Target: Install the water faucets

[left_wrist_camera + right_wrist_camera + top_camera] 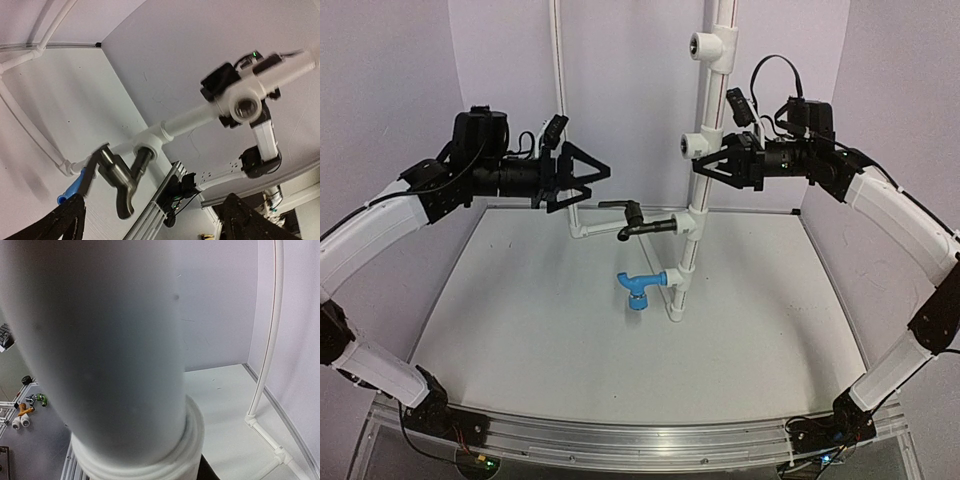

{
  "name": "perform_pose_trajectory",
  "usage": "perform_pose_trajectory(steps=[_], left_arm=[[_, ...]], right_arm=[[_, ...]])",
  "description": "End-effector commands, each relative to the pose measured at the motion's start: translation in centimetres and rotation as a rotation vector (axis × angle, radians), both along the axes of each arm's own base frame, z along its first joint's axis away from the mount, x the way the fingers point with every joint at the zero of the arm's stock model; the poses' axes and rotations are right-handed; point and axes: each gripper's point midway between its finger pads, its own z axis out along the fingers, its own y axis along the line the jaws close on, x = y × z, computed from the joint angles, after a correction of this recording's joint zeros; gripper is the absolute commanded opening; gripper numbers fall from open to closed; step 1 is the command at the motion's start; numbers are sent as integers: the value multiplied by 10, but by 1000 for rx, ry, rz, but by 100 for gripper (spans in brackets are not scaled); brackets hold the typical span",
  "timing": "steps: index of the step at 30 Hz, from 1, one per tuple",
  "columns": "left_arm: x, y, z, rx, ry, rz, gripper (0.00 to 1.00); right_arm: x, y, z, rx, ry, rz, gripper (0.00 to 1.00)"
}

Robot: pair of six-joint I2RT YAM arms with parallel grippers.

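Left hand [590, 183] hangs wide open just beside the black lever-handled metal faucet [632, 218] on its branch, not touching; my right hand [706, 165] clamps the white upright plastic pipe [713, 100]. Left wrist: that faucet [122, 175] sits ahead, between my spread fingers [65, 222]. Right wrist: the pipe [110, 340] fills much of the view; if my grip slips, it could twist.

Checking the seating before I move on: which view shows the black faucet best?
Left wrist: the black faucet is close, its stem in the white tee. Top external shows it small and far. Right wrist shows blurred white pipe, no faucet.
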Motion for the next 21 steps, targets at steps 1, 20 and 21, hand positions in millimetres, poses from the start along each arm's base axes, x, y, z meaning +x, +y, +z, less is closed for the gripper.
perform_pose_trajectory(steps=[1, 20, 21], left_arm=[[29, -10, 0, -70, 225, -70, 91], [51, -59, -13, -116, 376, -285, 79], [50, -61, -14, -112, 380, -291, 79]], right_arm=[[5, -10, -49, -113, 232, -70, 0], [5, -12, -49, -117, 221, -84, 0], [5, -12, -49, -117, 221, -84, 0]])
